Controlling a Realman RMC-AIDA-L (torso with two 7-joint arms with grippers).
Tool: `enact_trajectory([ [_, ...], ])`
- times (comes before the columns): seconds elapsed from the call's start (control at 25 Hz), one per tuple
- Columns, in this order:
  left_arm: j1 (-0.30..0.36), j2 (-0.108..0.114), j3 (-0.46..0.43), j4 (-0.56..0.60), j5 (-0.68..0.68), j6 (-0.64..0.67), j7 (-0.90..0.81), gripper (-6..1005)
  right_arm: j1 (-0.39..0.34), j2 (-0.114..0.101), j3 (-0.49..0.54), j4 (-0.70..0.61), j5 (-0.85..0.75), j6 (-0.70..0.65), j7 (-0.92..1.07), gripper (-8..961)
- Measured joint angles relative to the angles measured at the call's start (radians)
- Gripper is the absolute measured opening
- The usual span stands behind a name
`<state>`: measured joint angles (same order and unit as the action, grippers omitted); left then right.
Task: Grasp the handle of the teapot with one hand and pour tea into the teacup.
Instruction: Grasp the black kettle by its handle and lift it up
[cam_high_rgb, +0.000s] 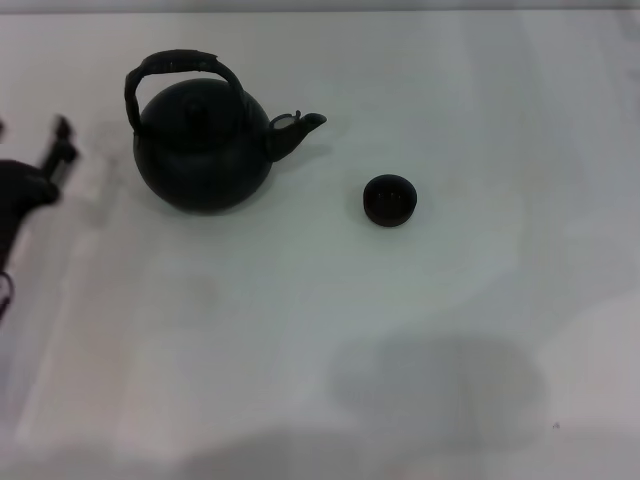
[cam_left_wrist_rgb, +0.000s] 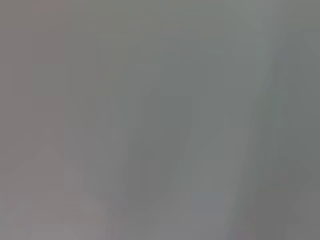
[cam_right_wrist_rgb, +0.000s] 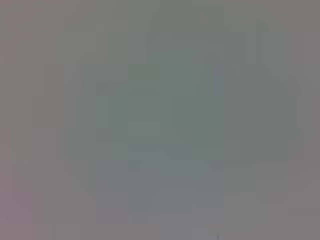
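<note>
The round matte black teapot (cam_high_rgb: 203, 148) stands upright on the white table (cam_high_rgb: 330, 330) at the back left, its short spout (cam_high_rgb: 296, 128) pointing right. Its dark, rough arched handle (cam_high_rgb: 180, 66) loops over the lid. The small squat black teacup (cam_high_rgb: 389, 199) stands to the right of the spout, apart from it. My left gripper (cam_high_rgb: 55, 150) shows at the left edge, left of the teapot and apart from it. My right gripper is out of view. Both wrist views show only a plain grey blur.
A soft round shadow (cam_high_rgb: 440, 385) lies on the table at the front right. White table surface stretches around the teapot and the cup.
</note>
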<state>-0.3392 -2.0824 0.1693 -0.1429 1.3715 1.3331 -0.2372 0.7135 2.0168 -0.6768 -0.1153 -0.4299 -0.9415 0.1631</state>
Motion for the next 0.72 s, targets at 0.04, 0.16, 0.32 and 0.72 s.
enact_trajectory([
  [0.04,0.003,0.001,0.042,-0.008,0.000,0.014,-0.010,825,0.000,-0.001,0.000,-0.007,0.002,0.003,0.003,835],
  [0.16,0.007,0.002,0.101,-0.014,0.000,0.036,-0.043,825,0.000,-0.003,0.001,-0.020,0.025,0.018,0.011,835],
  [0.32,0.000,0.000,0.123,-0.015,0.005,0.043,-0.059,825,0.001,-0.003,0.001,-0.026,0.035,0.032,0.018,834],
  [0.72,-0.084,0.001,0.118,-0.007,0.000,-0.018,-0.055,825,-0.011,0.004,-0.009,-0.017,0.029,0.028,0.036,834],
])
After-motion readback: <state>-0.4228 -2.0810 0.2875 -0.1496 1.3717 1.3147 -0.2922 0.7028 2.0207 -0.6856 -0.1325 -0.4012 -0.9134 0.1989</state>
